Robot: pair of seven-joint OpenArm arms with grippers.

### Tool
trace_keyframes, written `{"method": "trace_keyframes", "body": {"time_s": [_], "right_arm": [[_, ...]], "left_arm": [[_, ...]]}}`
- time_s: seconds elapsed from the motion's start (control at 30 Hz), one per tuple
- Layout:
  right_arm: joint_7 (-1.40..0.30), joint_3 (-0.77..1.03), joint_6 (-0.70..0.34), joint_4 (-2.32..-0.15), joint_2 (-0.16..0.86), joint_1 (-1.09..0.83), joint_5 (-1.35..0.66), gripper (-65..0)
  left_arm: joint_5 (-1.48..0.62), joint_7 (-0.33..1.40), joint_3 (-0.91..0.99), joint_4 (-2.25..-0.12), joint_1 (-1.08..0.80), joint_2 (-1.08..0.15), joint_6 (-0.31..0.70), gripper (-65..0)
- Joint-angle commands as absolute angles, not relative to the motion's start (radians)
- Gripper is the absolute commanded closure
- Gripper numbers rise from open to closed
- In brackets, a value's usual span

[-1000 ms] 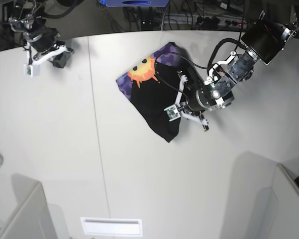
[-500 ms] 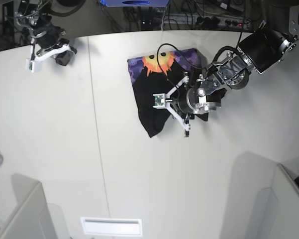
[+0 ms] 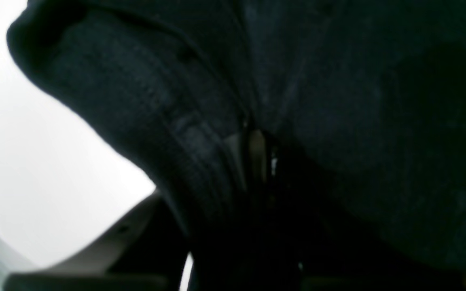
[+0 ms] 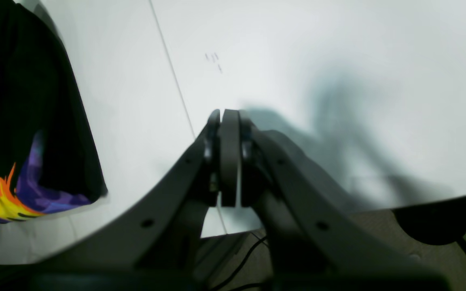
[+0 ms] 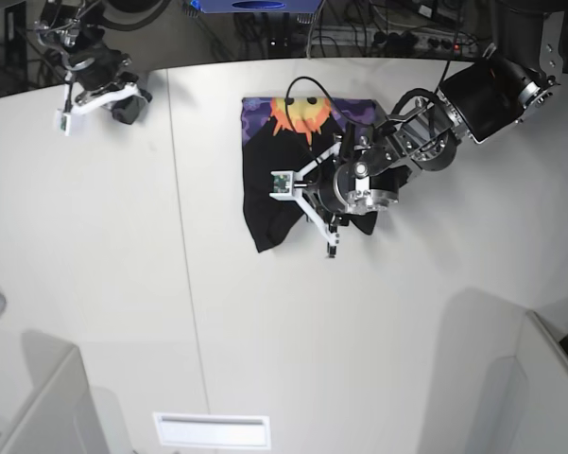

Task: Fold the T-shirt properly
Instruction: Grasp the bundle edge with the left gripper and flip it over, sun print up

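Note:
The black T-shirt [image 5: 265, 194] lies bunched on the white table [image 5: 94, 265], its orange-yellow sun print on purple [image 5: 302, 115] facing up at the far edge. My left gripper [image 5: 307, 210] is over the shirt's right part. In the left wrist view black cloth [image 3: 318, 101] fills the frame and the fingers [image 3: 253, 153] are pinched shut on a fold of it. My right gripper [image 5: 123, 104] hovers at the table's far left corner. In the right wrist view it [image 4: 229, 161] is shut and empty, with the shirt [image 4: 22, 101] at the left.
A seam [image 5: 184, 236] runs front to back across the table left of the shirt. Grey partitions stand at the front left [image 5: 47, 407] and front right [image 5: 510, 378]. Cables and equipment [image 5: 397, 38] lie behind the table's far edge.
My left arm has swung left with the T-shirt in its grip. The shirt turned, so the print now sits at the far edge and the black part hangs leftward. The right arm shifted slightly back.

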State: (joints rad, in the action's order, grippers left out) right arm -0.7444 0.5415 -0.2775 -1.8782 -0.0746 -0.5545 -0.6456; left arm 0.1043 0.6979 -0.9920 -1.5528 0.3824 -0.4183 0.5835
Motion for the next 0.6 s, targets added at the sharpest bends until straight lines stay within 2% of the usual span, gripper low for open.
{"method": "trace_keyframes", "body": {"time_s": [0.0,0.57], "right_arm": [[-0.727,0.545,-0.285,-1.896,-0.07,-0.553,-0.657,0.0],[-0.727,0.545,-0.285,-1.894,-0.059,-0.552,-0.656,0.0]], "left_arm": [[0.077,0.693,-1.0,-1.554,0.383,-0.414,0.608,0.0],[0.077,0.694,-0.989,-1.489,0.349,-0.414,0.608,0.0]]}}
